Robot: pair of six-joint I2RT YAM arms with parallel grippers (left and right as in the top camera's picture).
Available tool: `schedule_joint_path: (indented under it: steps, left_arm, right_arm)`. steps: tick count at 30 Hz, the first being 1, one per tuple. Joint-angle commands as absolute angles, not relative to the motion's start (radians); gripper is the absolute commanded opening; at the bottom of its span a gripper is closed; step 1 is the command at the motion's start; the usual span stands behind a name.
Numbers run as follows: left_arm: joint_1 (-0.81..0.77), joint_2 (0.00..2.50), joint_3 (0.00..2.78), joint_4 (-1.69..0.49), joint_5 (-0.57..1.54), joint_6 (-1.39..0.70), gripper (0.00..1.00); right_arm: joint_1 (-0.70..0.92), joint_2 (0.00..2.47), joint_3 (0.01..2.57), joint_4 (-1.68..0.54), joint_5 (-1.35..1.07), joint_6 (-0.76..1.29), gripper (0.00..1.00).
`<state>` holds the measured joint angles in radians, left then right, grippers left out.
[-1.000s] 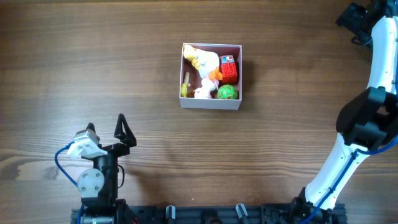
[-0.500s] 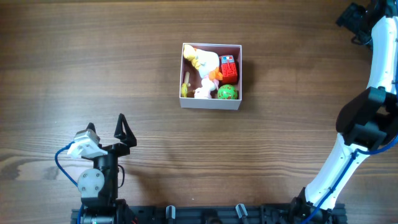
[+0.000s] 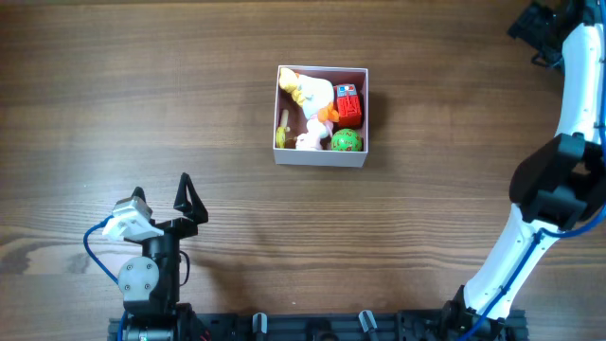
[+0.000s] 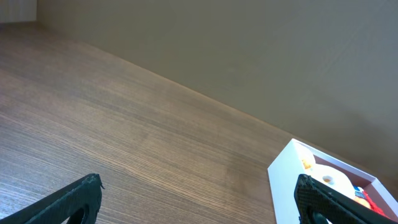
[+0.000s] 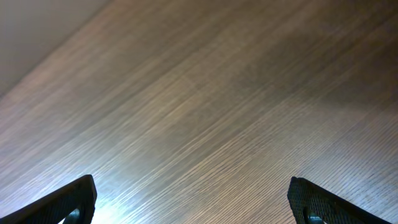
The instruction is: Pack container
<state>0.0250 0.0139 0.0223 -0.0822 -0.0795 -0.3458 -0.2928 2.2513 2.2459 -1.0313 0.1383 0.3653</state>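
White container — red block, green ball inside.

Overhead view. Left gripper: above wooden table, jaws spread wide, nothing between. Container: ahead and right of left gripper, well apart from it; toys packed inside (red block, green ball, white-and-yellow plush). Right gripper: well right of container, at frame corner; jaw spacing unreadable here.
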Motion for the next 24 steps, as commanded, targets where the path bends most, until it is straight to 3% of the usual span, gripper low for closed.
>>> schedule_joint_path:
  steps: [1,11,18,24]
  left_arm:
    - [0.020,0.003,0.012,-0.078,-0.064,-0.352,1.00]
    - [0.020,0.003,0.012,-0.078,-0.064,-0.352,1.00]
    - [0.019,0.003,0.012,-0.078,-0.064,-0.352,1.00]
    - [0.019,0.003,0.012,-0.078,-0.064,-0.352,1.00]
  right_arm:
    - [-0.229,2.078,2.249,-1.029,0.146,0.354,1.00]
    - [-0.150,1.802,2.162,-0.895,0.222,0.280,1.00]
    - [-0.109,1.479,1.587,-0.276,0.040,0.290,1.00]
    - [-0.110,1.254,1.197,-0.049,0.010,0.512,1.00]
